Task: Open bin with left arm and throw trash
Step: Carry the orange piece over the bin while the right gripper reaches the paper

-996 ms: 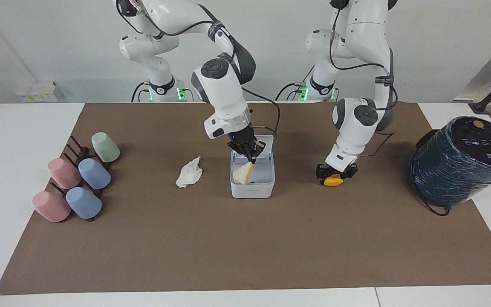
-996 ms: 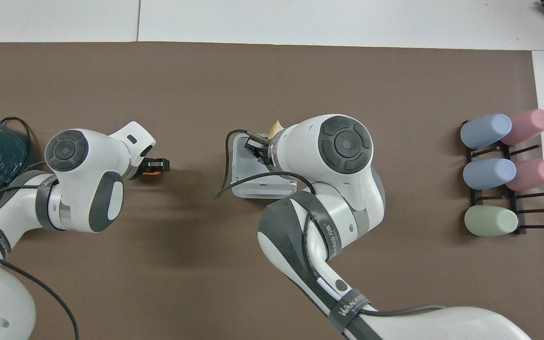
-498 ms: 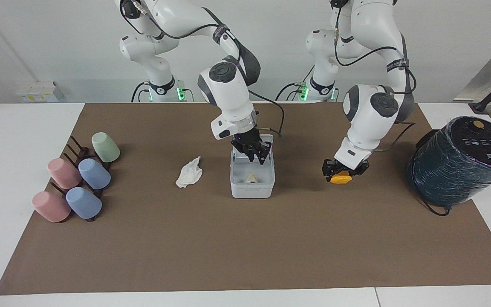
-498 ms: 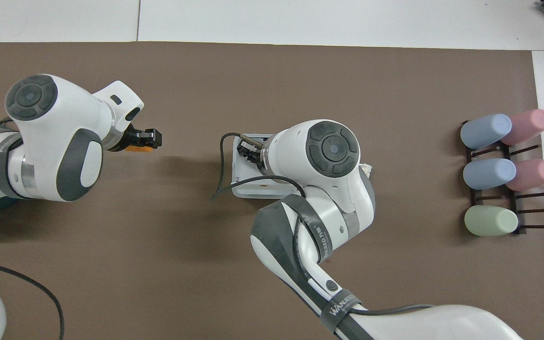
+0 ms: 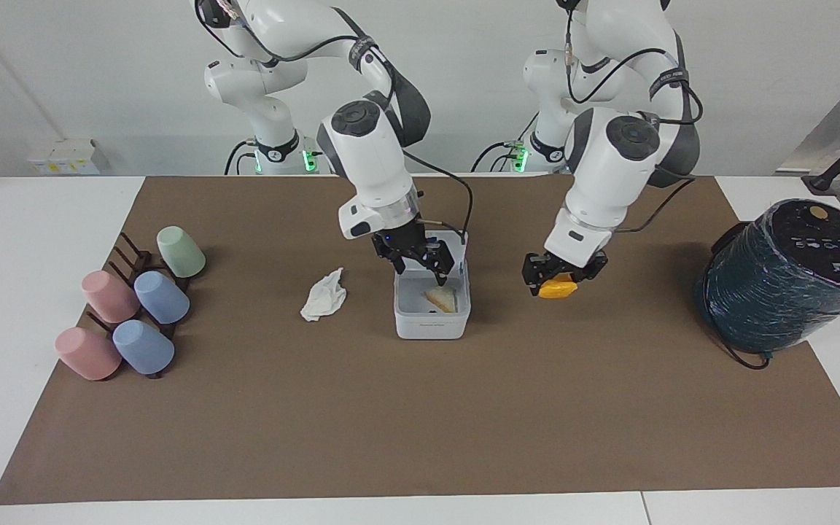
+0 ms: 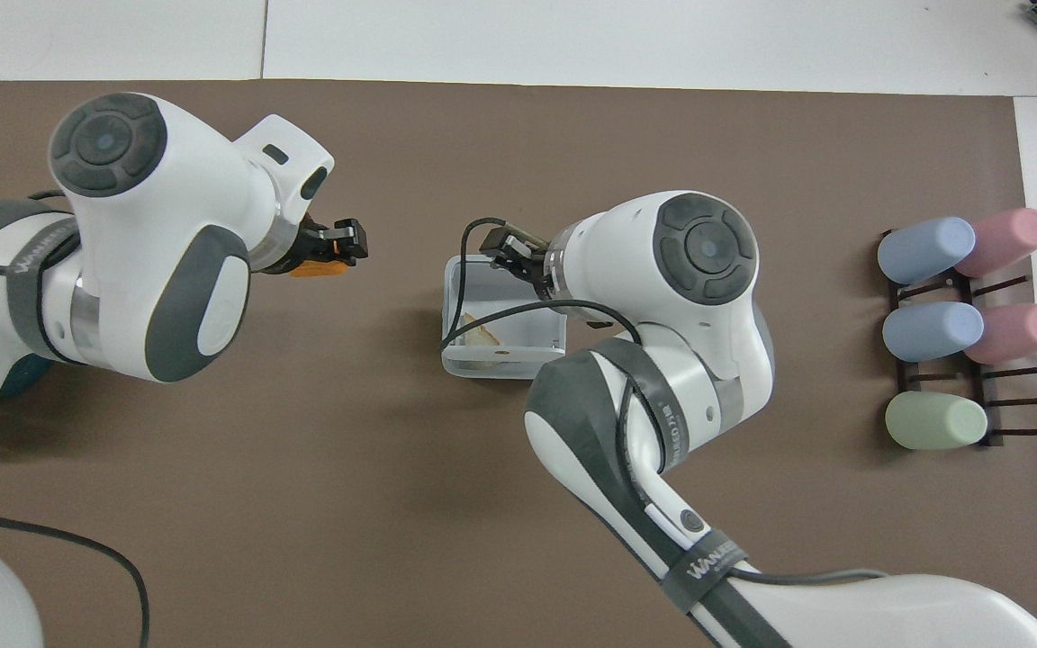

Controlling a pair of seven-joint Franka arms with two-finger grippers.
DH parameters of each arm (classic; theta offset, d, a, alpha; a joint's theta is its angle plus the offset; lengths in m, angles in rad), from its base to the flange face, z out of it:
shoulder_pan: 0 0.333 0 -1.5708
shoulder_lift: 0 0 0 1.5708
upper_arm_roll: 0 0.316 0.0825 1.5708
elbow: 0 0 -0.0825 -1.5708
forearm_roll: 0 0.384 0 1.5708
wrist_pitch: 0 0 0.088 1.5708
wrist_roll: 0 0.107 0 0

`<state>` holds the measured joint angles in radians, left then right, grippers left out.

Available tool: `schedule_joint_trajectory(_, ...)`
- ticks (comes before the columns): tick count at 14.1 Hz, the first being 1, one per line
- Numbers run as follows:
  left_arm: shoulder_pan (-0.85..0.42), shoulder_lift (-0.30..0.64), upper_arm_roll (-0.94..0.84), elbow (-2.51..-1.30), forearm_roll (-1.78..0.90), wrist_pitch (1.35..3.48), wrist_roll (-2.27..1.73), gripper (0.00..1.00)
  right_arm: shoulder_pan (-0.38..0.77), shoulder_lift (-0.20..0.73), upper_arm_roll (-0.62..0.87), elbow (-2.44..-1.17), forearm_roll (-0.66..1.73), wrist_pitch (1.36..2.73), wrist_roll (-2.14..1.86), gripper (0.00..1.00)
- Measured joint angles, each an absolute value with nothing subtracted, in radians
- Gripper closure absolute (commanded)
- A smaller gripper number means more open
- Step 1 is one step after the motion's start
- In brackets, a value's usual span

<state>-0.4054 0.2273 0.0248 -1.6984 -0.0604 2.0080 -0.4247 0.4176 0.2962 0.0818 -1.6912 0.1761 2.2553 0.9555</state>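
At frame centre, the open bin (image 5: 432,310) holds the cream scrap (image 5: 440,298); right tool (image 5: 420,261) hovers released above, left tool (image 5: 555,281) grasping the orange lump (image 5: 557,290) for dropping next.

I'm working in a robotics lab: two Franka arms (image 5: 383,157) bolted at a white table (image 5: 26,240), brown mat (image 5: 420,408), bare wall.
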Motion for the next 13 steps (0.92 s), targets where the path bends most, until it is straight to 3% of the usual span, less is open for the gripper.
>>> schedule_joint_trajectory(4,-0.523,0.228,0.02,-1.699,-0.067,2.026,-0.591,0.83,0.33,0.266,0.079,-1.747,0.122,2.242,0.891,0.0)
schedule_joint_trajectory(7,-0.597,0.237,0.018,-1.706,-0.073,2.084,-0.664,0.78,0.302,0.209,0.078,-1.864,0.025,2.242,0.875,0.0)
schedule_joint_trajectory(9,-0.631,0.242,0.018,-1.712,-0.077,2.114,-0.694,0.55,0.276,0.171,0.078,-1.958,0.008,2.266,0.835,0.0)
schedule_joint_trajectory(10,-0.64,0.243,0.018,-1.714,-0.077,2.122,-0.704,0.31,0.259,0.158,0.078,-2.003,0.008,2.3,0.807,0.0)
schedule_joint_trajectory(11,-0.645,0.243,0.018,-1.714,-0.077,2.125,-0.708,0.0,0.245,0.151,0.077,-2.042,0.008,2.347,0.784,0.0)
schedule_joint_trajectory(13,-0.647,0.243,0.02,-1.714,-0.077,2.127,-0.709,0.0,0.23,0.155,0.077,-2.1,0.008,2.435,0.761,0.0)
